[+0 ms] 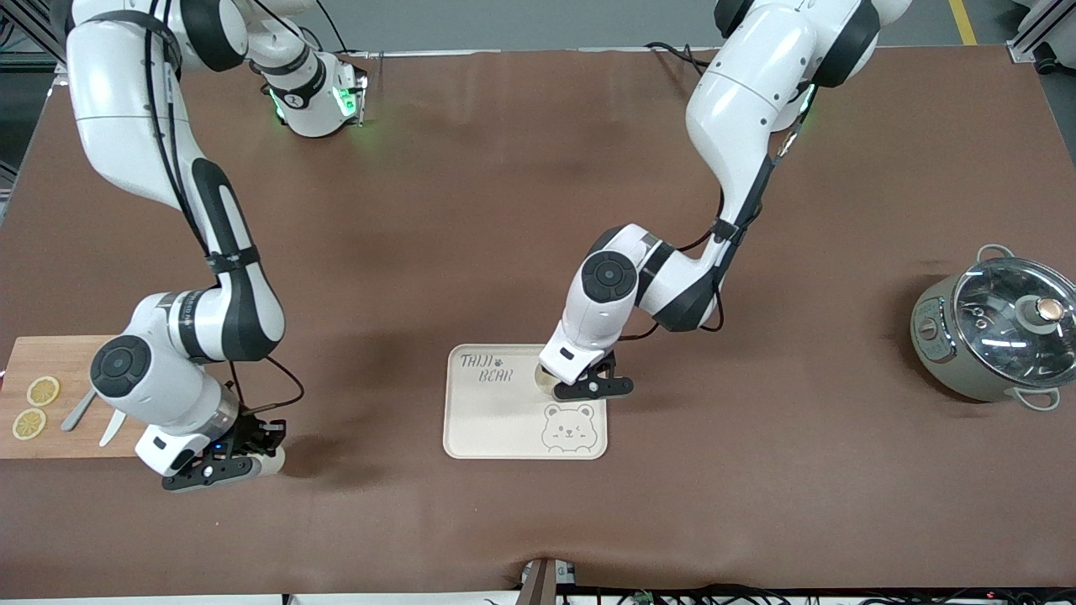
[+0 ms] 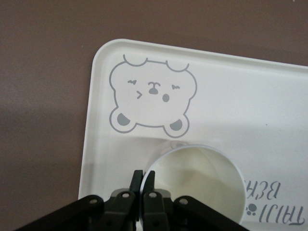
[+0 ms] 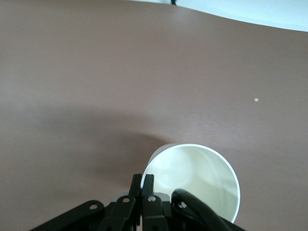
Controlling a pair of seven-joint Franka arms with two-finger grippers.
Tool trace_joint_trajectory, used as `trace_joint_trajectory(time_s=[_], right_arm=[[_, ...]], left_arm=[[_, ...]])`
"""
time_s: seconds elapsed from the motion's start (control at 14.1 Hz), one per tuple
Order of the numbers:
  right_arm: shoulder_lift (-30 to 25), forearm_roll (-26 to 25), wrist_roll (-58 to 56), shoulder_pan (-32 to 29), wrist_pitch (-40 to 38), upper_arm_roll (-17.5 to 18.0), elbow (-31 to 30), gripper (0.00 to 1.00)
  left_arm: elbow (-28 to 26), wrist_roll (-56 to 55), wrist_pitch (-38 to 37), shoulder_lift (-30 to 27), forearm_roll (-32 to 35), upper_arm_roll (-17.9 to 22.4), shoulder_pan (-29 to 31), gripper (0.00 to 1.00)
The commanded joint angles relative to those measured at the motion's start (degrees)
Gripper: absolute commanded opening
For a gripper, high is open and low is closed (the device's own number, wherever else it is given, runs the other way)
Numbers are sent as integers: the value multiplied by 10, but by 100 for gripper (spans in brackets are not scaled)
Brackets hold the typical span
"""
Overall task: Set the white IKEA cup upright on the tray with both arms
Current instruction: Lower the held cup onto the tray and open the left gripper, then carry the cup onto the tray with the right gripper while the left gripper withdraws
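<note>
1. Desk: brown top, carries everything. Landmark = tray, cream, "TAIJI BEAR" print + bear face, lying near the desk's middle.
2. Left arm reaches down to the tray. Left hand sits over the tray's edge toward the left arm's end; fingers pinched shut on the rim of a white cup. Cup is upright, mouth up, inside the tray between bear and lettering. Touching the tray floor or just above it? Can't tell.
3. Right arm is low toward its own end of the desk, well apart from the tray. Right hand is clamped on the rim of a second white cup, upright, over bare desk, not on the tray.
4. Step, as I judge it: left cup is at set-down; right cup not yet brought over.
5. Next move prob. needs: left fingers to open w/o tipping the cup, then lift straight up. Right arm then carries its cup to a free spot on the tray, kept upright, clear of the first cup.
</note>
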Motion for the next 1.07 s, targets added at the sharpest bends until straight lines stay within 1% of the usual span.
trace_joint_trajectory(time_s=[0.0, 0.07, 0.21, 0.36, 0.43, 0.5, 0.57, 0.71, 0.85, 0.99], right_arm=[[5, -3, 84, 31, -37, -1, 40, 0], [5, -3, 110, 44, -45, -1, 49, 0], [6, -4, 158, 68, -64, -1, 64, 0], [6, -4, 221, 94, -76, -1, 72, 0], [6, -5, 258, 110, -76, -2, 73, 0], [8, -6, 295, 124, -75, -3, 78, 0], [10, -7, 321, 134, -74, -3, 82, 0], [16, -7, 354, 160, -73, -3, 83, 0], [33, -11, 410, 196, -70, -5, 91, 0], [55, -14, 455, 230, -73, -8, 107, 0]], left_arm=[[15, -14, 6, 14, 13, 14, -7, 0], [12, -15, 6, 14, 14, 14, -8, 0], [11, -14, 7, 14, 17, 16, -9, 99], [12, -17, 6, 7, 15, 22, -14, 100], [12, -20, -3, -6, 12, 21, -12, 100], [12, -21, -22, -19, 8, 20, -8, 100], [14, -19, -58, -31, 4, 17, -4, 100], [16, -6, -111, -66, 0, 12, 29, 100], [16, 71, -166, -108, -8, 12, 57, 100], [15, 165, -205, -142, -22, 12, 107, 100]])
